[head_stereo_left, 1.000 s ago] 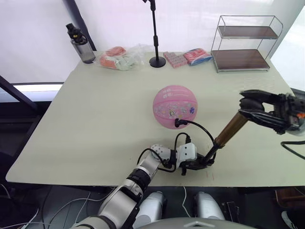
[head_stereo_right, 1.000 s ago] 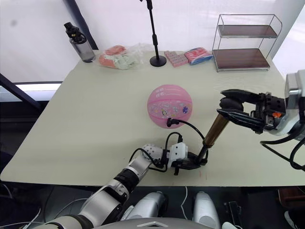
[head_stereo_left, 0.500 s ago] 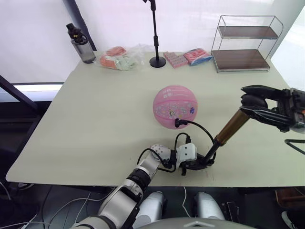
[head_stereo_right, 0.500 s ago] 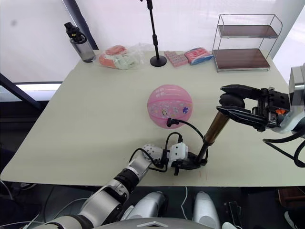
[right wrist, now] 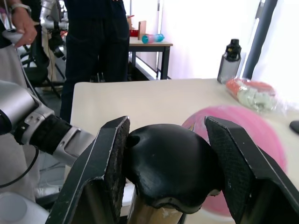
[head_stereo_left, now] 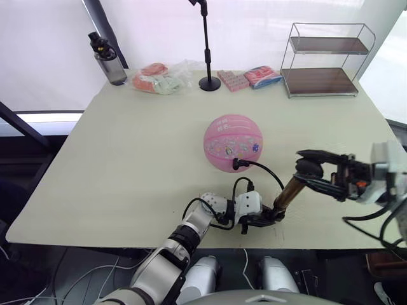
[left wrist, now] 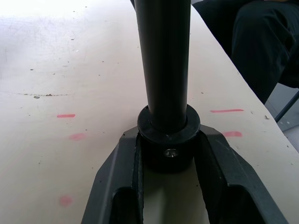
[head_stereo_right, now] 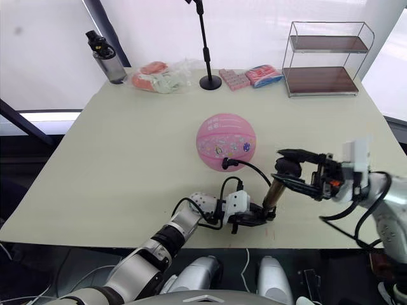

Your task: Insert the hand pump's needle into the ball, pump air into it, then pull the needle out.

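Looks like we're mid-pumping here — the ball sits near the middle of the table, and the black hose runs from a fitting plugged into its near side, so I'd say the needle is in, though the pin itself is too small to make out. The hand pump stands tilted near the front edge. The left gripper clamps the pump's black base cap against the tabletop, fingers snug on either side of it. The right gripper is closed around the black handle on top, and the handle sits low over the bronze barrel, so my guess is a stroke near its bottom. Next move probably calls for drawing the handle back up along the barrel's line while the left keeps the base pinned — if the base slips, the hose could tug the needle sideways in the valve. As for containers: the two-tier wire shelf at the far right has nothing on either wooden tier, the dark water bottle at the far left is capped, and the crinkly clear bag beside it holds something orange and pale green.
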Controlling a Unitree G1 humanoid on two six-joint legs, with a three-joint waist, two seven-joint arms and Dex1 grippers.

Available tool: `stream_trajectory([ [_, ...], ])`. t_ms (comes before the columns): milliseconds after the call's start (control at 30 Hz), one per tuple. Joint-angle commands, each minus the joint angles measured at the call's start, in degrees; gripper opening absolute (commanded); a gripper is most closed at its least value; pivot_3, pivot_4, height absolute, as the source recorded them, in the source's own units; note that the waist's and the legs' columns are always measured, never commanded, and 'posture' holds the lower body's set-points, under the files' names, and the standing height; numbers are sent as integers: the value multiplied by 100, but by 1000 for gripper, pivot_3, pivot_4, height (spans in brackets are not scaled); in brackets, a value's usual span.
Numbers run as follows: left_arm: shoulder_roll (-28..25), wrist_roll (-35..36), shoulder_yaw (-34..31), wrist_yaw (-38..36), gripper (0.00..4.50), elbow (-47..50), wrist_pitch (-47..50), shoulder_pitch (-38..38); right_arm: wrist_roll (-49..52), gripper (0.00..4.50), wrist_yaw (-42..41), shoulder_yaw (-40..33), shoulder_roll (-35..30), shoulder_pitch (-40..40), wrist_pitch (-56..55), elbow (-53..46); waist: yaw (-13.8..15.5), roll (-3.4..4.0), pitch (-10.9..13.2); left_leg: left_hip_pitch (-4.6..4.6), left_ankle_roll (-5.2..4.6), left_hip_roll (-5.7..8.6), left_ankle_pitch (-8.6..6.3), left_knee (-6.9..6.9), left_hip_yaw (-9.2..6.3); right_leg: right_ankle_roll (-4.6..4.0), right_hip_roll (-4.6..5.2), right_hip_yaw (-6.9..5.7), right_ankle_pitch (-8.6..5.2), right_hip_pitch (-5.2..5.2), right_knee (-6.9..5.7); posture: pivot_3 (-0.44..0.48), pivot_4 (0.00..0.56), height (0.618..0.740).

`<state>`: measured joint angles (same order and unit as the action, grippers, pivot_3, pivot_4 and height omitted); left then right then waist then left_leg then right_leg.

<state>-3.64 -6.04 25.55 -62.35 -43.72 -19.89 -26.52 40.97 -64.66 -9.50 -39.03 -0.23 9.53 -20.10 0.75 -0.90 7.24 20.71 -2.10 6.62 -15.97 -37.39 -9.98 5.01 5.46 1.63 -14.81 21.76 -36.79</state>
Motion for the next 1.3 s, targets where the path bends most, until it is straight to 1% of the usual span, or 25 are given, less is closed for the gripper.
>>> stream_trajectory([
  [33, -97, -203, 246, -116, 1088, -182, 124, 233, -893, 2103, -18, 409, 120, 257, -469, 539, -4, -4, -5, -1, 0, 0, 0, 0, 0, 0, -1, 0, 0, 0, 0, 0, 150, 736],
  [200, -101, -210, 240, -102, 1088, -208, 114, 224, -1086, 2103, 12, 638, 365, 445, -824, 784, 0, -2, -9, -5, 1, -4, 0, 0, -2, 0, -8, -1, 0, -2, -2, 0, 150, 736],
  [233, -102, -210, 236, -98, 1088, -217, 111, 219, -1121, 2103, 6, 665, 378, 466, -872, 790, -3, 7, -15, -4, 1, -4, 0, 1, -3, 0, -8, -1, 0, -1, -2, 0, 150, 736],
  [400, -97, -209, 223, -101, 1088, -265, 103, 189, -898, 2103, 76, 565, 291, 400, -776, 554, -1, 7, -15, -4, 1, -4, 0, 1, -3, 0, -9, 1, 0, -1, -2, 0, 150, 736],
  [533, -80, -214, 222, -105, 1088, -322, 77, 147, -115, 2103, -18, 193, 24, 161, -282, 53, 9, 15, -2, 0, 1, -2, 0, 0, -2, -1, -7, 1, 0, 0, -1, 0, 150, 736],
  [600, -73, -216, 220, -106, 1088, -343, 67, 135, 107, 2103, 14, 51, -81, 57, -81, -85, 13, 14, 2, 7, 1, -1, 0, 1, -3, -1, -5, 1, 0, 1, 0, 0, 150, 736],
  [700, -55, -222, 220, -101, 1088, -365, 54, 122, 617, 2103, 153, -343, -329, -182, 332, -334, 19, 46, 28, 19, 0, 6, 0, 1, -4, -1, 3, 1, 0, 7, 2, 0, 150, 736],
  [767, -46, -220, 212, -103, 1088, -390, 52, 102, 838, 2103, 201, -570, -510, -286, 588, -439, 22, 47, 34, 23, 0, 12, 0, 1, -3, 0, 11, 1, 0, 12, 2, 0, 150, 736],
  [933, -33, -218, 204, -114, 1088, -435, 43, 65, 1316, 2103, 294, -1081, -842, -554, 1049, -546, 25, 41, 40, 28, -1, 12, 0, 0, -5, 0, 12, -3, 0, 12, 3, 0, 150, 736],
  [1200, -25, -221, 192, -128, 1088, -501, 15, 6, 2193, 2103, 581, -1793, -1372, -1307, 1824, -427, 26, 39, 66, 32, -2, 14, 1, -3, -3, 1, 16, -4, 1, 14, 3, 0, 150, 736],
  [1300, -25, -219, 197, -131, 1088, -520, 0, -8, 2512, 2103, 700, -1934, -1555, -1593, 2117, -387, 26, 40, 67, 34, -2, 14, 1, -3, -3, 1, 21, -5, 1, 15, 3, 0, 150, 736],
])
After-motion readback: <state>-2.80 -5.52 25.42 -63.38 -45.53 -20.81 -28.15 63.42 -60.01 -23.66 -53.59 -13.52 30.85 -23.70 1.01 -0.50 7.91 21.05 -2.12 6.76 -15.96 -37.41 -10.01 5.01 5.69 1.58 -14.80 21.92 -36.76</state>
